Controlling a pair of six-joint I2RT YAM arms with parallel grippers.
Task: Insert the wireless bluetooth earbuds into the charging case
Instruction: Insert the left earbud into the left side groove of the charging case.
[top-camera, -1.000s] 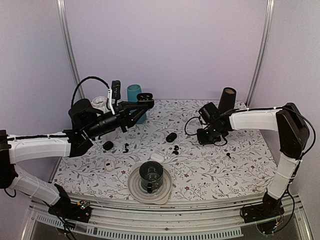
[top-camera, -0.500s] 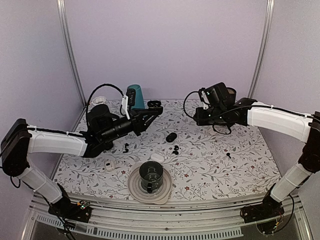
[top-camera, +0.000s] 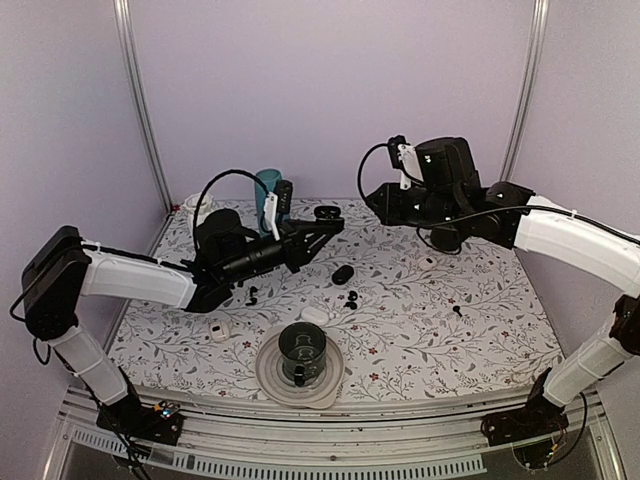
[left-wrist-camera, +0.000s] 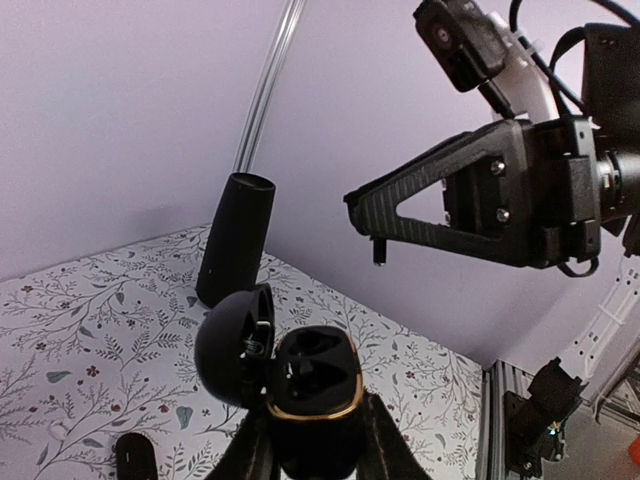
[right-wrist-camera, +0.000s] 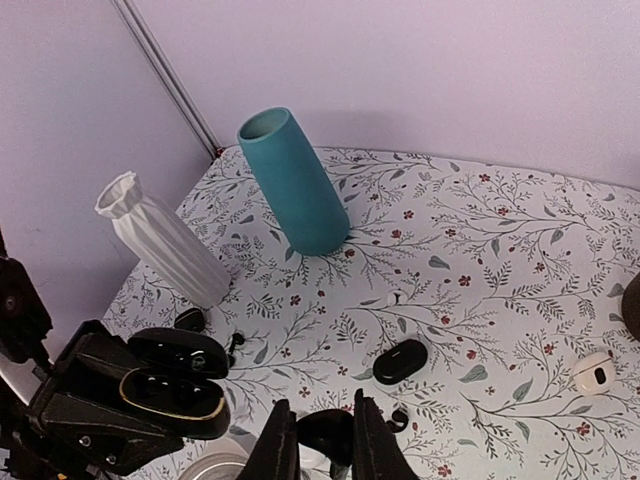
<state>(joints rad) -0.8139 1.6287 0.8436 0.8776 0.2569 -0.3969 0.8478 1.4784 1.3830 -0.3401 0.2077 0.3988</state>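
Both arms have closed in on each other since a second ago. The left gripper (left-wrist-camera: 314, 442), which was back beside the teal vase (top-camera: 265, 186), has pushed out to the right over the middle of the table (top-camera: 420, 330). It is still clamped on the base of the charging case (left-wrist-camera: 310, 390). The case is held upright in the air, lid swung open, both black wells showing inside the gold rim.

The right arm was low over the right side of the cloth. It has now lifted and swung left, so the right gripper (left-wrist-camera: 378, 233) hangs just above and beyond the open case, not touching it. Its fingers are pinched nearly together, and a small black earbud (left-wrist-camera: 379, 250) pokes down from the tips. That earbud is still outside the case.

From the right wrist, the open case sits down at lower left, under the teal vase and white ribbed vase (right-wrist-camera: 160, 240). Loose earbuds (top-camera: 350, 298) lie where they were on the cloth, by the closed black case (top-camera: 342, 273).
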